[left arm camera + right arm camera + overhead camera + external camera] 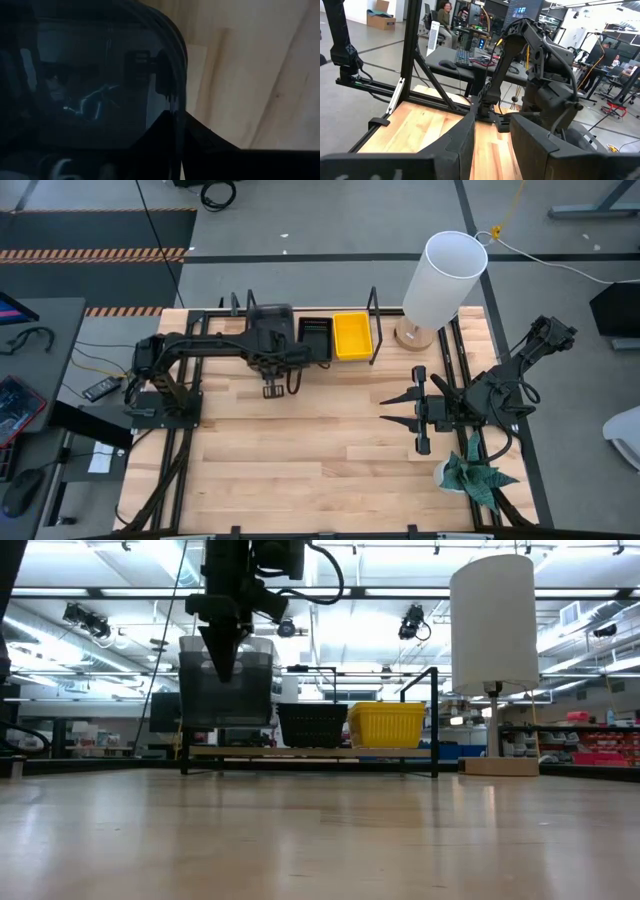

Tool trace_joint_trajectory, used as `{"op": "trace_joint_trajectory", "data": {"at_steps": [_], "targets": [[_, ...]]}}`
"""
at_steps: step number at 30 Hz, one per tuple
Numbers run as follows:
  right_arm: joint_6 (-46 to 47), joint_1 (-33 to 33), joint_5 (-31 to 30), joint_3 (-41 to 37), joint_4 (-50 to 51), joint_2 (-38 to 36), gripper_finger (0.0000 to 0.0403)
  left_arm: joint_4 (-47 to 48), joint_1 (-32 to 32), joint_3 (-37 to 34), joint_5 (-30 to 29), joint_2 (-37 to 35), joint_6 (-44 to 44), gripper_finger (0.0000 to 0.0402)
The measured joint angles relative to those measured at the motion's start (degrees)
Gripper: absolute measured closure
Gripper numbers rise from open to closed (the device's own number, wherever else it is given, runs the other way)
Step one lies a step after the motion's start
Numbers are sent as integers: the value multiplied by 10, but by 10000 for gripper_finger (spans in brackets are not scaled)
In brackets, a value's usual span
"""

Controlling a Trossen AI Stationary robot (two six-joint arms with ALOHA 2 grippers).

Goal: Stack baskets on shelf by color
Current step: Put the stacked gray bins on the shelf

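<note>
A gray see-through basket (225,690) hangs over the left end of the shelf (400,752), held by my left gripper (225,658), which is shut on it. In the high view the left arm covers most of this basket (262,313). A black basket (312,725) stands on the board at the middle of the shelf and a yellow basket (386,724) at its right end. Both also show in the high view, the black one (315,338) and the yellow one (352,335). My right gripper (417,408) is open and empty over the table's right part. My left gripper pinches the gray basket's wall at its top rim (174,102), one finger inside the basket and one outside. The fingers come from above, pointing down. The basket hangs upright and level, its bottom (225,724) a little above the shelf board.
A tall white cylindrical lamp (445,275) on a wooden base stands just right of the shelf. A green plant (478,475) sits at the table's near right. The wide wooden tabletop (300,450) lies between the arms. Black metal end loops (435,720) frame the shelf.
</note>
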State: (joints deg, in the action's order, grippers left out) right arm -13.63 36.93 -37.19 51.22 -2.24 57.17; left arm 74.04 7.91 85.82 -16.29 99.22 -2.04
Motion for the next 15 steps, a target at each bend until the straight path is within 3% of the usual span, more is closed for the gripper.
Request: {"op": "trace_joint_trajectory", "data": {"at_steps": [8, 15], "targets": [[0, 0, 0, 0, 1, 0, 273, -20, 22, 0, 0, 0, -11, 359], [0, 0, 0, 0, 2, 0, 273, -40, 23, 0, -16, 0, -16, 304]]}}
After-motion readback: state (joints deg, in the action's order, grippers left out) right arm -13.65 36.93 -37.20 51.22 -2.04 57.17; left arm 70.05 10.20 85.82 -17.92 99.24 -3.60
